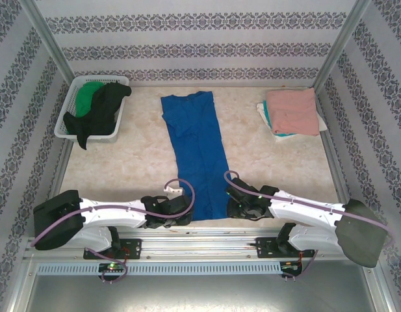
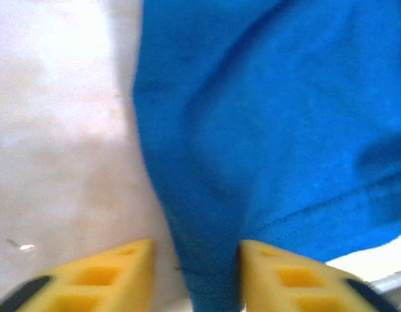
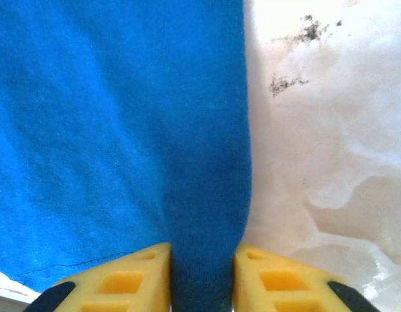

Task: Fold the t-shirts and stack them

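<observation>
Top external: blue t-shirt, folded strip running toward 12 o'clock — right gripper is closing on its hem; left gripper sits part-open astride it, hold unclear.

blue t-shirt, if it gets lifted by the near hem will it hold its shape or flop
Likely floppy: the blue t-shirt lies flat with soft creases, so its far part would probably drape and drag. It is probably light too, since the cloth looks thin.

patterned striped walls, pale marbled tabletop, metal corner posts
</observation>
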Robot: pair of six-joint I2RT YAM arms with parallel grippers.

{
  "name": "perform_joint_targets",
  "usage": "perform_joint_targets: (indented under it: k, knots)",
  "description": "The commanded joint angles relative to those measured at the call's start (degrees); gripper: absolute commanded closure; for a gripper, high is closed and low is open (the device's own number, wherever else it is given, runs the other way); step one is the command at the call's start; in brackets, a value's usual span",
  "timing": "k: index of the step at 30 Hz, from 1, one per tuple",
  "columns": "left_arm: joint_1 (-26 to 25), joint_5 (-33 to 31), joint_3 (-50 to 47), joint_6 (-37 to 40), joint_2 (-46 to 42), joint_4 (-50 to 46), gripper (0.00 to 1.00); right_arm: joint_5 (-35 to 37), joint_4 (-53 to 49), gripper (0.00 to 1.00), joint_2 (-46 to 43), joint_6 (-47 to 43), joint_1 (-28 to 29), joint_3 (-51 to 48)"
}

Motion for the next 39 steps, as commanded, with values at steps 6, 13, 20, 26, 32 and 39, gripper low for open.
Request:
perform_joint_targets:
  k: [6,13,20,26,32,39]
  knots:
    - [-0.5,2.4,-2.6,0.9,-4.5,9.1,0.97,0.7,-0.9,0.85,-3.8,0.0,-0.4,-0.6]
    - [-0.3,2.3,-4.5,1.4,-11.3,9.8,1.00,1.4,-5.9,0.97,-9.6,-1.3,-0.3,2.4]
    - [-0.3,0.0,-3.9,2.6,-21.7,4.9,1.00,2.6,-11.2,1.00,-13.8,-3.6,-0.6,8.4]
    - [0.6,-4.5,0.7,7.4,-27.1,0.1,1.00,6.0,-14.3,1.00,-13.1,-6.5,-0.7,19.0]
    - [12.1,1.5,5.9,14.3,-25.7,-0.1,1.00,7.3,-12.3,1.00,-6.8,-12.6,-7.2,28.6]
    - [27.1,11.1,13.5,21.9,-15.4,2.9,1.00,-0.3,-7.5,1.00,7.2,-17.9,-16.9,38.0]
